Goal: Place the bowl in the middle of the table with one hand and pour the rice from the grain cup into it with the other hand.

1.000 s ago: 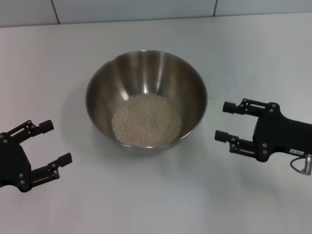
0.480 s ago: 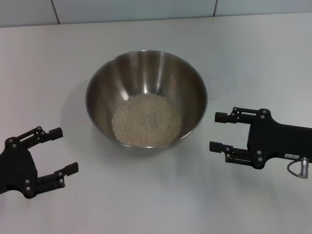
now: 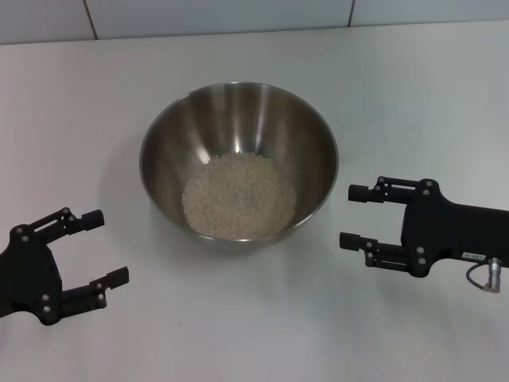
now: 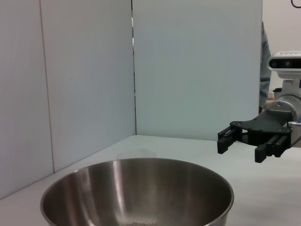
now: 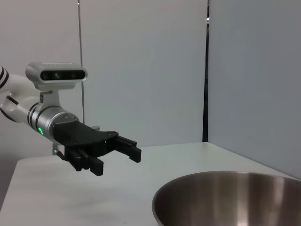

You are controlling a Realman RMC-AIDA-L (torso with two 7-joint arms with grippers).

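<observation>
Rice (image 3: 238, 195) is sitting poured in the bowl (image 3: 312, 135), so both grippers, left (image 3: 102, 247) and right (image 3: 353, 216), are flanking it, jaws spread, empty.

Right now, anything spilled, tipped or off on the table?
No spill: the rice sits wholly inside the upright bowl mid-table. One oddity: no grain cup in view. The left gripper and right gripper flank the bowl, fingers open, empty.

Left hand (image 3: 102, 248) shifted slightly nearer the bowl (image 3: 238, 159), right hand (image 3: 352, 216) edged closer too
</observation>
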